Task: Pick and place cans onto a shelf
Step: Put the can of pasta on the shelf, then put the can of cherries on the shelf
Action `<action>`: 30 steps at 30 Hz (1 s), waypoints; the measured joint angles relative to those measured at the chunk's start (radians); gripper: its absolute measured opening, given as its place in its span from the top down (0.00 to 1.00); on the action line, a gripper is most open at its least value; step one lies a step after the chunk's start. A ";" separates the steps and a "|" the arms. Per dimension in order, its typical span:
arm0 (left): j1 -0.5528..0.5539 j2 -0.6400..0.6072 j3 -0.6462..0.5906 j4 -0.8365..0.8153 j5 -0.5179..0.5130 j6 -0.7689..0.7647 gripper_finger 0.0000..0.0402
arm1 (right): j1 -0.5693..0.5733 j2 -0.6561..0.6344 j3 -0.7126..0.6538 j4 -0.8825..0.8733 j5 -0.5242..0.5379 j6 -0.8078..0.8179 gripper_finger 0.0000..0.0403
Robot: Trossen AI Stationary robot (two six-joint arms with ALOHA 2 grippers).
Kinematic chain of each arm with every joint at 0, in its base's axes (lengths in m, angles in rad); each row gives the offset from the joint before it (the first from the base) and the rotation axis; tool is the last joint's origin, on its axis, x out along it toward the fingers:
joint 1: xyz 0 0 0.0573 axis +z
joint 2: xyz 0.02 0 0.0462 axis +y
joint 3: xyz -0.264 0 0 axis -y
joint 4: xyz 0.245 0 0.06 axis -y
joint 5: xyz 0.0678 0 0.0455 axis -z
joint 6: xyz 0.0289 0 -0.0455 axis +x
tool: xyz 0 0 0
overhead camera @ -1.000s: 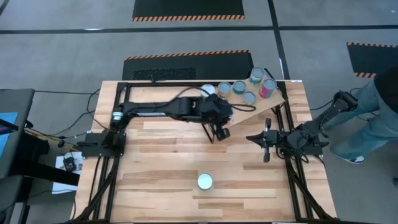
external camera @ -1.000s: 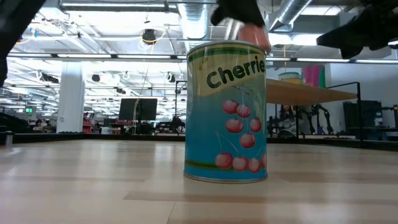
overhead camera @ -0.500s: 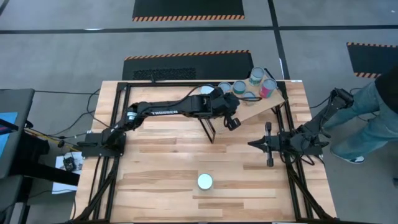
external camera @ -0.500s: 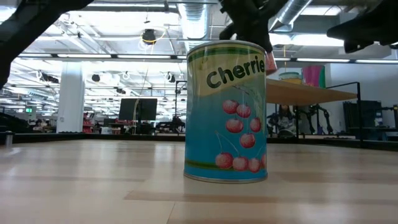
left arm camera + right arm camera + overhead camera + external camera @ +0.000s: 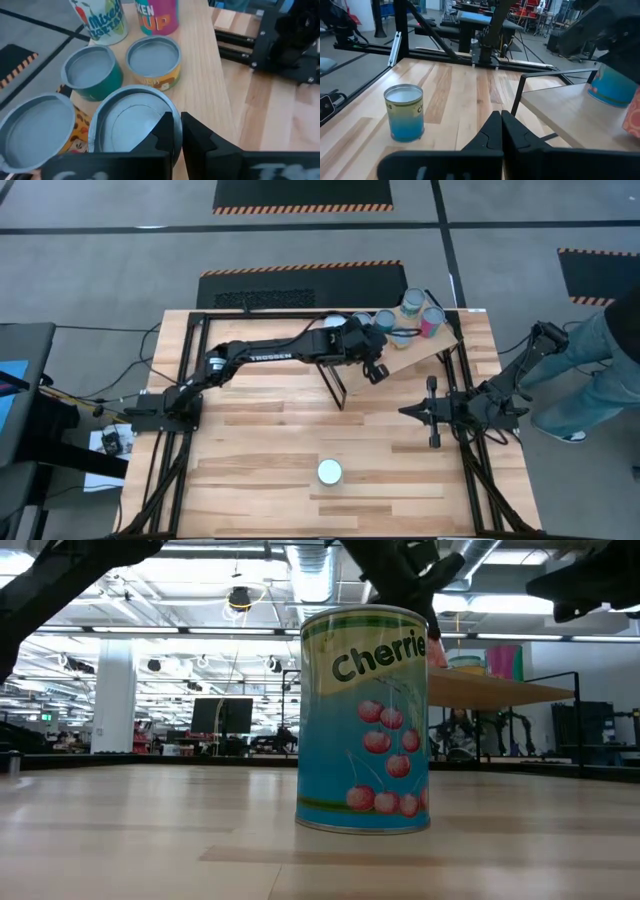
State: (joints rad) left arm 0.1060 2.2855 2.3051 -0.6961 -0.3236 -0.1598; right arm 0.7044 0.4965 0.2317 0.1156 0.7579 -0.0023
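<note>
Cans (image 5: 400, 320) sit clustered on the slanted shelf (image 5: 425, 352) at the far right of my surface (image 5: 260, 420), and one cherries can (image 5: 364, 720) stands alone near the front edge. I see the left end effector (image 5: 177, 131) above the shelf, fingers together, just over a silvery lid (image 5: 132, 125), gripping the can's rim. My right end effector (image 5: 408, 410) waits off to the right, fingers together and empty.
</note>
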 joint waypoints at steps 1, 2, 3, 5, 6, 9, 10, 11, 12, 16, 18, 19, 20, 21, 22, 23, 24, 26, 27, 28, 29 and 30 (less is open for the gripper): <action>-0.001 0.002 0.000 -0.003 -0.004 0.006 0.99 | 0.000 0.000 0.000 0.004 0.000 -0.001 0.99; -0.001 0.003 0.000 -0.001 -0.004 0.013 0.98 | 0.000 0.000 0.000 0.008 0.001 -0.003 0.99; -0.001 0.004 0.000 -0.002 -0.005 0.016 0.98 | 0.000 0.000 0.000 0.008 0.001 -0.004 0.99; -0.001 0.004 0.000 -0.002 -0.012 0.017 0.98 | 0.000 0.000 0.000 0.011 0.001 -0.006 0.99; -0.001 0.004 0.000 -0.002 -0.020 0.017 0.98 | 0.000 0.000 0.000 0.013 0.002 -0.007 0.99; 0.000 0.005 0.000 -0.002 -0.026 0.025 0.98 | 0.000 0.000 0.000 0.014 0.002 -0.007 0.99; 0.000 0.005 0.000 -0.002 -0.026 0.029 0.97 | 0.000 0.000 0.000 0.015 0.003 -0.007 0.99; 0.000 0.005 0.000 -0.003 -0.026 0.031 0.97 | 0.000 0.000 0.000 0.015 0.003 -0.007 0.99; 0.000 0.005 0.000 -0.003 -0.026 0.032 0.96 | 0.000 0.000 0.000 0.017 0.003 -0.008 0.99; -0.001 0.005 0.000 -0.003 -0.026 0.033 0.92 | 0.000 0.000 0.000 0.020 0.003 -0.010 0.99; -0.001 0.005 0.000 -0.003 -0.026 0.042 0.91 | 0.000 0.000 0.000 0.020 0.003 -0.010 0.99; -0.001 0.005 0.000 -0.003 -0.026 0.045 0.90 | 0.000 0.000 0.000 0.020 0.003 -0.010 0.99; -0.001 0.005 0.000 -0.003 -0.026 0.046 0.90 | 0.000 0.000 0.000 0.020 0.003 -0.010 0.99; -0.001 0.005 0.000 -0.003 -0.026 0.047 0.90 | 0.000 0.000 0.000 0.020 0.003 -0.010 0.99; -0.001 0.005 0.000 -0.003 -0.026 0.047 0.89 | 0.000 0.000 0.000 0.020 0.003 -0.010 0.99; -0.001 0.005 0.000 -0.003 -0.026 0.047 0.89 | 0.000 0.000 0.000 0.020 0.003 -0.009 0.99; -0.001 0.005 0.000 -0.003 -0.026 0.047 0.89 | 0.000 0.000 0.000 0.020 0.003 -0.009 0.99; -0.001 0.005 0.000 -0.003 -0.026 0.047 0.89 | 0.000 0.000 0.000 0.020 0.003 -0.009 0.99; -0.001 0.005 0.000 -0.003 -0.026 0.047 0.89 | 0.000 0.000 0.000 0.020 0.003 -0.009 0.99; -0.001 0.005 0.002 -0.005 -0.026 0.048 0.89 | 0.000 0.000 0.000 0.020 0.003 -0.009 0.99; -0.001 0.007 0.009 -0.015 -0.026 0.052 0.89 | 0.000 0.000 0.000 0.020 0.003 -0.009 0.99; -0.002 0.007 0.016 -0.020 -0.027 0.060 0.89 | 0.000 0.000 0.000 0.020 0.003 -0.009 0.99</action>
State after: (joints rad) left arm 0.1044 2.2925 2.3214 -0.7158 -0.3503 -0.1002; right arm 0.7044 0.4961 0.2317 0.1356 0.7609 -0.0116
